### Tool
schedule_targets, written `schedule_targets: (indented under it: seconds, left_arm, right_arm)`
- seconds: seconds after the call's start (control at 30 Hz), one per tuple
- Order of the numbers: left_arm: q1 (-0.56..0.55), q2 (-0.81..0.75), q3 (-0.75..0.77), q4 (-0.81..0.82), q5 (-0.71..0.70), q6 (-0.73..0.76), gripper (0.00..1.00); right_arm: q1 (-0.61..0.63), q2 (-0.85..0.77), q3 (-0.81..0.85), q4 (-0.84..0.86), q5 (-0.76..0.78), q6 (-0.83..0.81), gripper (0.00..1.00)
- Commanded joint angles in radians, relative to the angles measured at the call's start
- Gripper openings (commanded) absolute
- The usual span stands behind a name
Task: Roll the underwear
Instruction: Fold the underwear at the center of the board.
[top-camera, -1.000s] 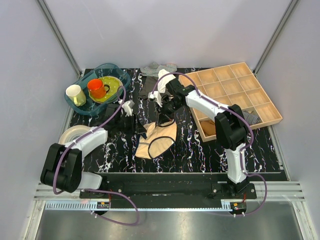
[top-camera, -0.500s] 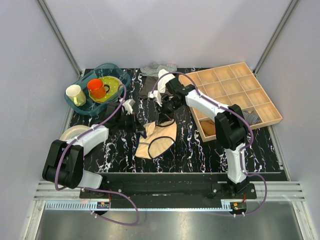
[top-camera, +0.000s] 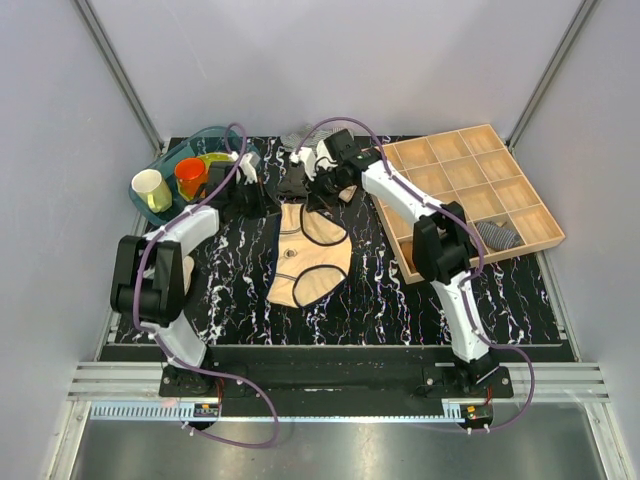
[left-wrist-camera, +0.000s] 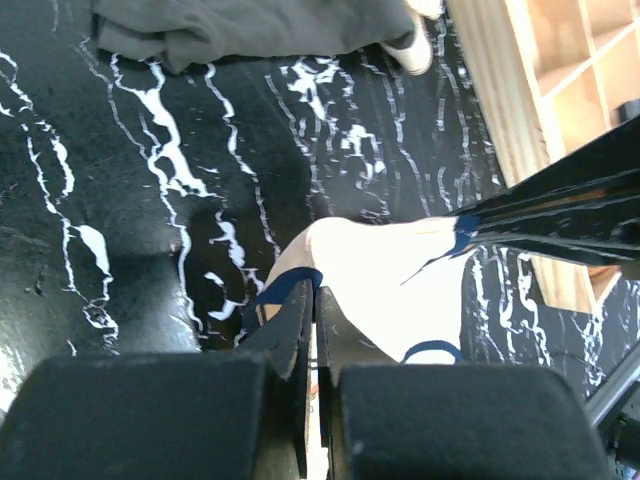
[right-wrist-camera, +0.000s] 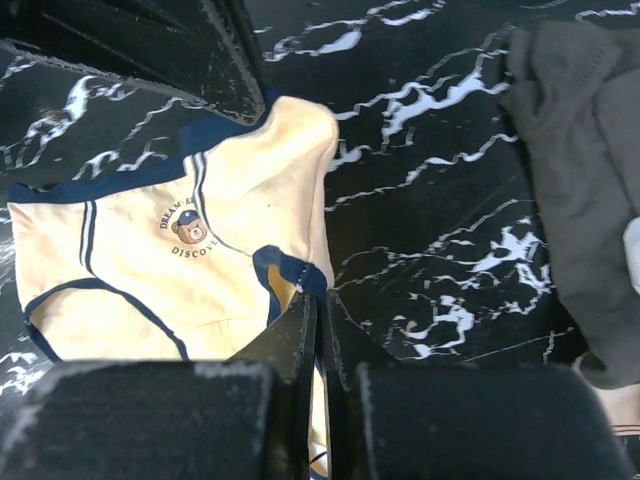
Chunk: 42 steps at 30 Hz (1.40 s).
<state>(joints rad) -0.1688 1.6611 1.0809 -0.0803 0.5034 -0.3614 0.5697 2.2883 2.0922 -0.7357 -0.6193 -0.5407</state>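
The underwear (top-camera: 308, 258), pale beige briefs with dark edging and a small bear print, lies spread out on the black marbled table. Its waistband is along the left side. My left gripper (top-camera: 270, 207) is shut on the far left corner of the underwear. In the left wrist view the jaws (left-wrist-camera: 315, 296) are pinched on the dark edging of the underwear (left-wrist-camera: 390, 285). My right gripper (top-camera: 320, 200) is shut on the far right corner. In the right wrist view the jaws (right-wrist-camera: 318, 296) grip the navy edge of the underwear (right-wrist-camera: 180, 250).
A blue-green bin (top-camera: 172, 156) at the back left holds a cream mug (top-camera: 150, 188) and an orange cup (top-camera: 190, 176). A wooden divided tray (top-camera: 470, 190) stands at the right. A dark grey cloth (right-wrist-camera: 585, 170) lies just beyond the grippers, and it shows in the left wrist view (left-wrist-camera: 250, 30).
Both grippers have moved toward the back of the table with the underwear. The garment, bunched before, is now pulled out flat and longer. The left arm swung from the left front to the back.
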Motion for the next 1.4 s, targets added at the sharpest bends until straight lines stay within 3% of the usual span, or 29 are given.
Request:
schedule_targets:
  seconds: [0.0,0.27,0.6,1.07,1.37]
  left_arm:
    - [0.018,0.084,0.076,0.013,0.007,0.033,0.0]
    - [0.029,0.146,0.114,0.023,0.026,0.049,0.0]
    - [0.031,0.057,0.076,0.027,0.029,0.081,0.0]
    - [0.028,-0.147,-0.176,0.036,0.067,0.038,0.01]
    - [0.026,-0.244,-0.283,-0.012,0.084,0.032,0.02]
  right_arm:
    - [-0.019,0.072,0.124,0.009,0.038,0.07,0.05]
    - [-0.028,0.114,0.175,-0.007,-0.033,0.077,0.06]
    - [-0.028,-0.009,-0.001,0.054,-0.131,0.059,0.06]
    - [0.015,-0.213,-0.34,0.139,-0.204,0.032,0.06]
    - [0.085,-0.262,-0.452,0.14,-0.18,-0.002,0.06]
